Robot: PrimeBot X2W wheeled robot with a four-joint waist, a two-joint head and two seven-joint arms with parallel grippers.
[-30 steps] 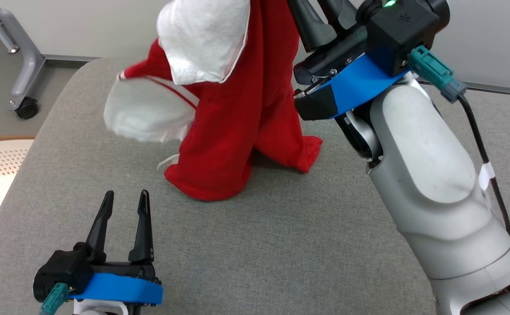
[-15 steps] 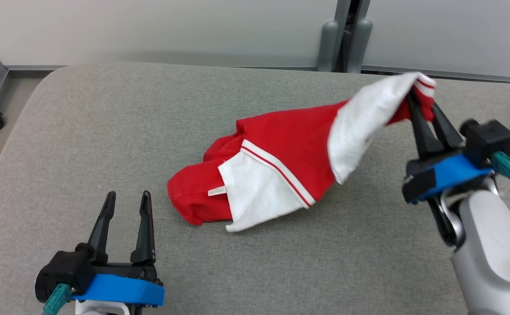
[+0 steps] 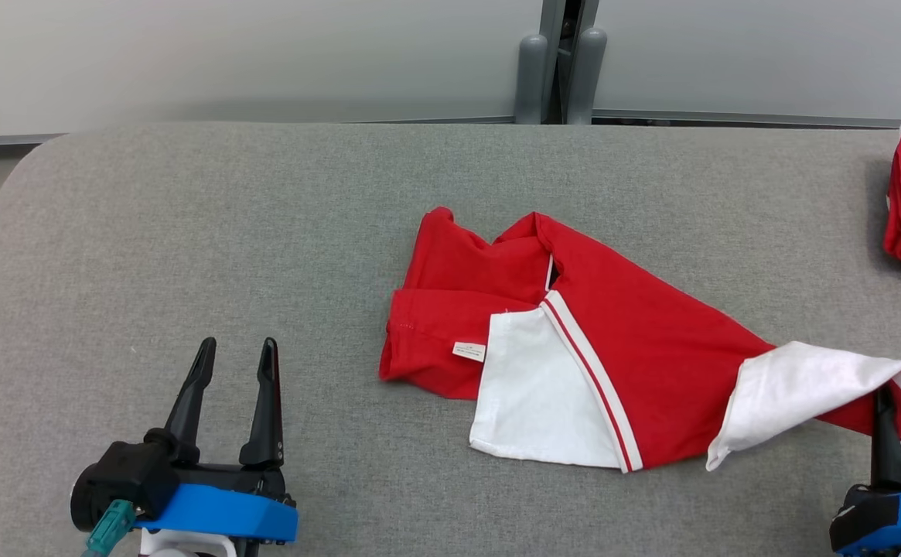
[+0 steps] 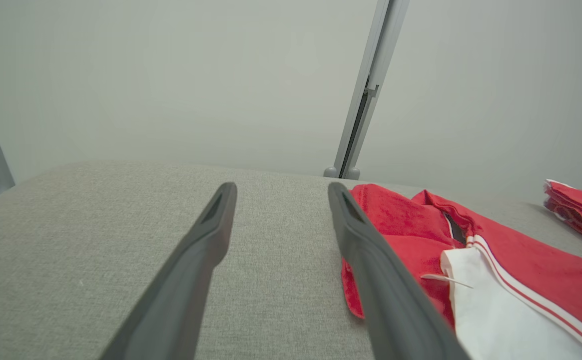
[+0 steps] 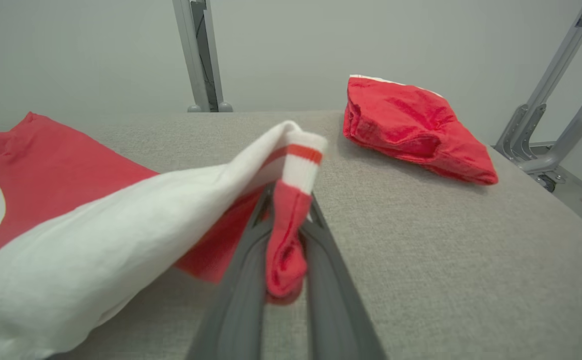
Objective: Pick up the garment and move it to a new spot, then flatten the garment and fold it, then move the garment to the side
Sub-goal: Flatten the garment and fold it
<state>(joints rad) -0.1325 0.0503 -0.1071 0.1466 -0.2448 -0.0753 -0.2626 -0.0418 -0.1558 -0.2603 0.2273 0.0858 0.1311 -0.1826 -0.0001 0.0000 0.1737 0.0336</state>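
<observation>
The garment (image 3: 651, 348) lies rumpled on the desk (image 3: 187, 232), its sleeve cuff clenched by the right fingers (image 3: 883, 449). The left fingers (image 3: 266, 410) stand released. Flattening and folding are not yet done.

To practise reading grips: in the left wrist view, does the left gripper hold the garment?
No, the left gripper has its fingers apart over bare grey surface, the garment beside them.

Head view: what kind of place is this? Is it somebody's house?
Probably a robot lab or test room, not a house: a big gray cloth-covered table, bare pale partition walls joined by a metal post, and the robot's right claw holding a red and white garment.
</observation>
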